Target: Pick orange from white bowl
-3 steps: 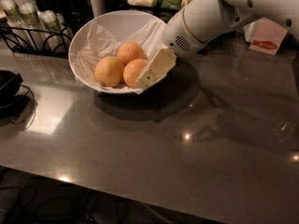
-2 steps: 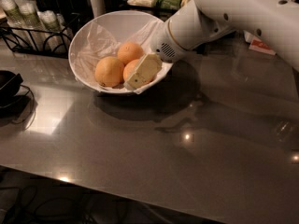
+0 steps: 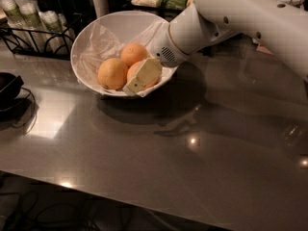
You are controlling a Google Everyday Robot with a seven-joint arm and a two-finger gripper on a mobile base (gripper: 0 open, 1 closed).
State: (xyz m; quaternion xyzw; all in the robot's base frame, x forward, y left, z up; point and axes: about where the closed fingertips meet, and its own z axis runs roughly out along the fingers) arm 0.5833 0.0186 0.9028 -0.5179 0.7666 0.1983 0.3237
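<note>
Peering into the wide round white bowl (image 3: pixel 122 14), lined with a crinkled white sheet (image 3: pixel 96 42), I count three fruits. My cream-coloured gripper (image 3: pixel 140 77) lies over the smooth deep-coloured orange (image 3: pixel 133 71) at the bowl's right side. It is spread, not pinching.

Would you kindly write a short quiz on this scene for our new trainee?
1. True or false: the gripper is inside the bowl.
2. How many oranges lie in the bowl?
3. Which orange does the gripper partly hide? A) left B) back C) right

Key:
1. True.
2. Three.
3. C, the right orange.
</note>
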